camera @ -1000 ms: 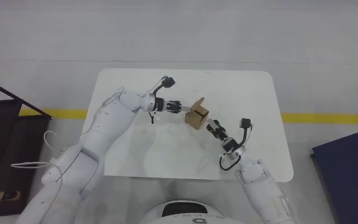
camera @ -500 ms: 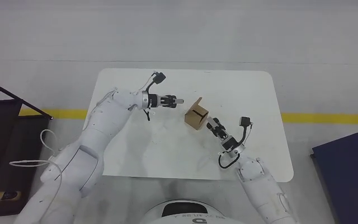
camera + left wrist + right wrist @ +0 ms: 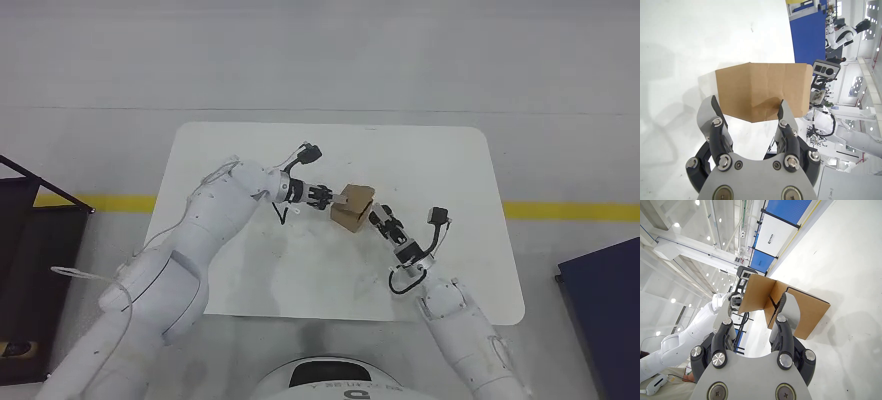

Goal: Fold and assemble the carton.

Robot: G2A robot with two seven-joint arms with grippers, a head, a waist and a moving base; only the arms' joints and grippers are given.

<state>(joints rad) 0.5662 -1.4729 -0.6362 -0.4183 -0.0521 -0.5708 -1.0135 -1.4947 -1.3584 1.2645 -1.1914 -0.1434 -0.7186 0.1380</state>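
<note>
From above, the brown carton [image 3: 353,206] sits mid-table [image 3: 440,160], with the left gripper [image 3: 326,196] hard against its left side and the right gripper [image 3: 379,217] at its near right corner.

Left wrist view now: the left gripper [image 3: 747,106] has its fingers spread wide, gripping nothing, and one fingertip [image 3: 781,108] touches the carton [image 3: 761,91] wall.

Right wrist view: the right gripper [image 3: 753,308] is released too, fingers apart either side of a carton [image 3: 810,313] flap.
</note>
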